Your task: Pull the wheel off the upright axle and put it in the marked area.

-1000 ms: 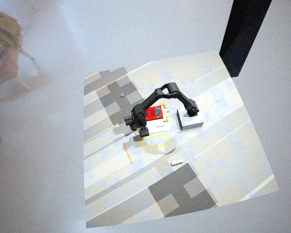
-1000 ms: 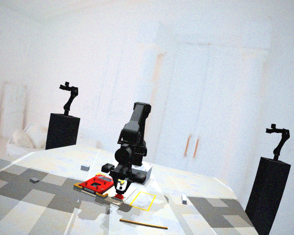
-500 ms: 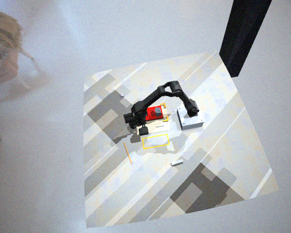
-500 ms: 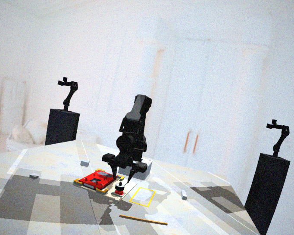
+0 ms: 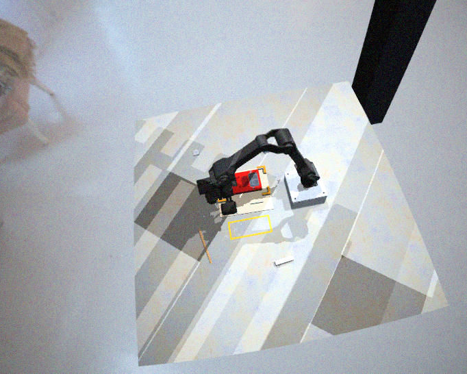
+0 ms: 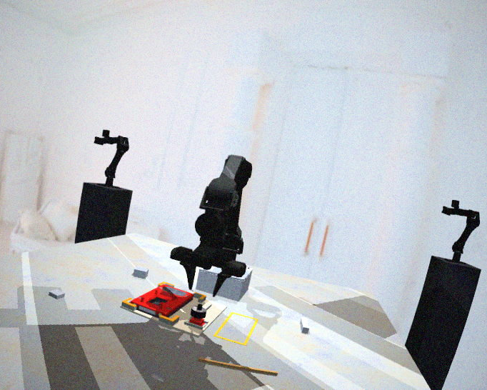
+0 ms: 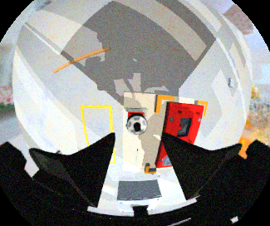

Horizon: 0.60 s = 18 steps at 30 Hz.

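On the patchwork beige-and-grey worktop (image 6: 88, 260), a flat red moulded tray with orange corner brackets (image 6: 161, 299) lies leftmost, its far edge partly masked by the arm in the top view. Just right of it, the small black rubber-like wheel (image 6: 198, 312) sits on its upright axle over a red base, too small to read in detail. Above hangs the black pincer (image 6: 205, 285), released, its tapered fingers (image 6: 190, 274) spread and gripping nothing. Further right is the yellow-outlined rectangular marked area (image 6: 236, 328), holding no wheel.

Black wheel (image 6: 198, 311), yellow-outlined marked area (image 6: 236, 328)
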Available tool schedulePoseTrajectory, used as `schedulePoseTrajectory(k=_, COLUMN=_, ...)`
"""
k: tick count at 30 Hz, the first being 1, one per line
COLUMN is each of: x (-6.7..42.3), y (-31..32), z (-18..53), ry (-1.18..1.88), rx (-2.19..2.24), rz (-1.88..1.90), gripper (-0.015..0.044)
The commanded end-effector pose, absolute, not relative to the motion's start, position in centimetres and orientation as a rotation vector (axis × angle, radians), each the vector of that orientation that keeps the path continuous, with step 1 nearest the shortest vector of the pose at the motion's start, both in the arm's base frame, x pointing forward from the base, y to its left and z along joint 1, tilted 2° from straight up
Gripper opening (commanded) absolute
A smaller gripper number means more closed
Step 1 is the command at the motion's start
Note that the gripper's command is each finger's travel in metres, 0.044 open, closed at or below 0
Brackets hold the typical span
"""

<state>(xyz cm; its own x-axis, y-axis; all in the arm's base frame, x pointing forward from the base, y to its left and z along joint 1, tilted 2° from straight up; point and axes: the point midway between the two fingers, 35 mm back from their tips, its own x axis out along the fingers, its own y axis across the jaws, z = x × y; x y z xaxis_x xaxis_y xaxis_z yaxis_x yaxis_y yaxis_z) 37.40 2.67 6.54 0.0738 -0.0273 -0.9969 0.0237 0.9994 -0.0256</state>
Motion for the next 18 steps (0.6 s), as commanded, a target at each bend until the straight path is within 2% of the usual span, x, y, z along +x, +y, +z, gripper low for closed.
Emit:
schedulePoseTrajectory(k=1, x=37.2, y=2.5, z=3.0, ry=1.519, rx=-0.005, rz=-0.043, gripper=0.0300)
schedulePoseTrajectory(k=8, x=37.1, y=2.4, z=0.5, ry=1.520, rx=-0.005, rz=-0.043, gripper=0.0300)
schedulePoseTrajectory(k=12, x=36.8, y=2.5, z=0.6, ry=1.536, rx=-0.003, rz=-0.044, gripper=0.0195)
schedulePoseTrajectory(k=18, x=36.8, y=2.5, z=0.6, ry=1.536, rx=-0.003, rz=-0.044, gripper=0.0155)
